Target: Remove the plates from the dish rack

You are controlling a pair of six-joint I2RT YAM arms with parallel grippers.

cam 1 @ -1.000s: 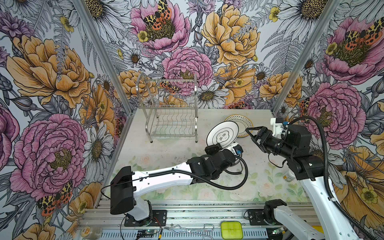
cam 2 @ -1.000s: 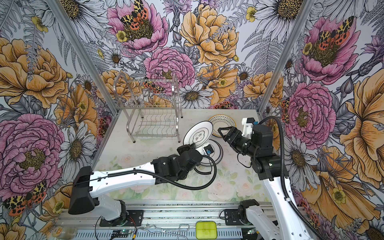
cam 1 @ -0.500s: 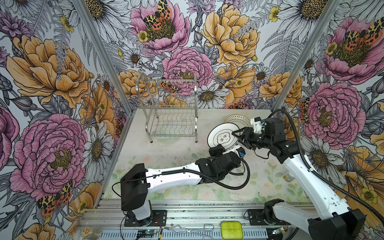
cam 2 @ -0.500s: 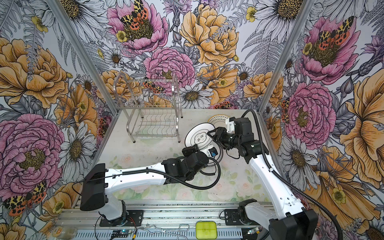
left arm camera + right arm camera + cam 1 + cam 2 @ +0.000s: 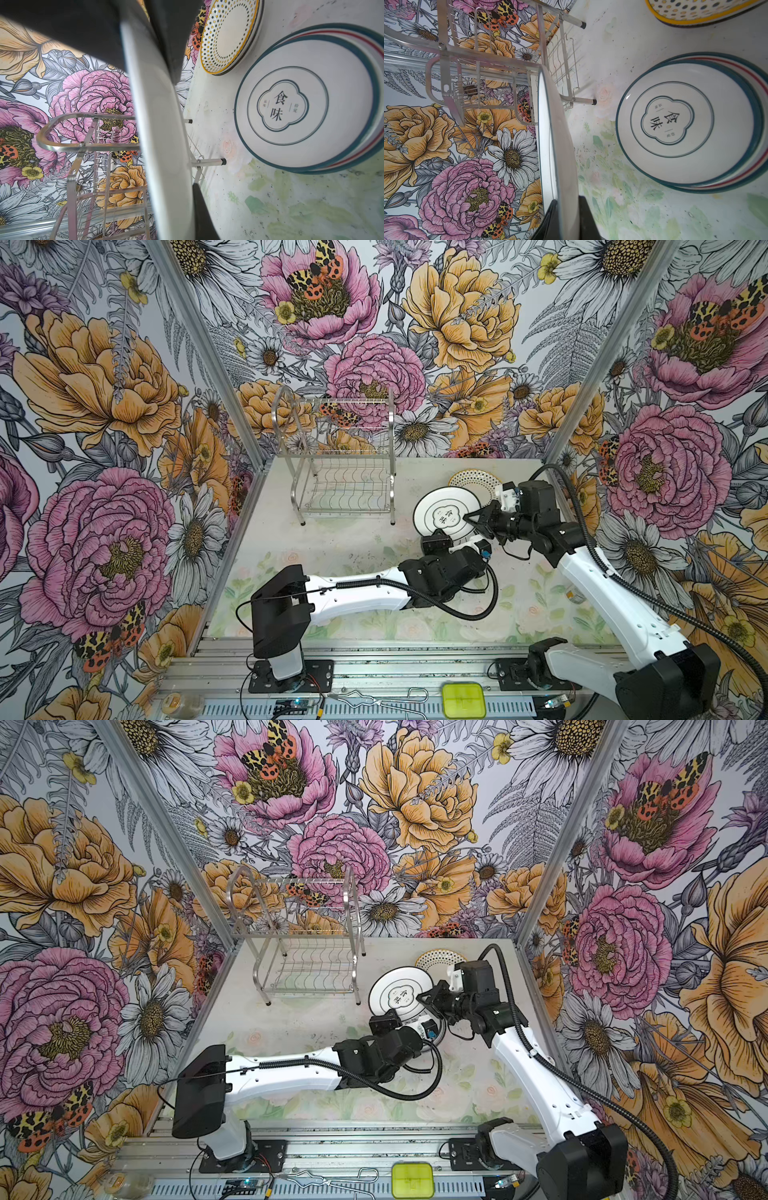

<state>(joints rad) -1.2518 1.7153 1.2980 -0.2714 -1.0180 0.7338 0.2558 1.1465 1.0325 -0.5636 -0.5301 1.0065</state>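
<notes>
Plate [image 5: 445, 510]: clamped by left end effector [image 5: 436, 536] and right end effector [image 5: 473, 520]; handover judged underway; left release needed before lowering onto stack [image 5: 301, 108] beneath.

The left arm [image 5: 357, 593] stretches low and nearly level toward the right side, its wrist bent upward. The left gripper [image 5: 435, 537] is clamped on the lower edge of a raised plate [image 5: 446, 512]. The right arm [image 5: 602, 597] slants up from its base, folds at the elbow and reaches inward. The right gripper [image 5: 473, 517] pinches the same plate's right rim, apparently with both fingers [image 5: 588, 218] tight against it.
</notes>
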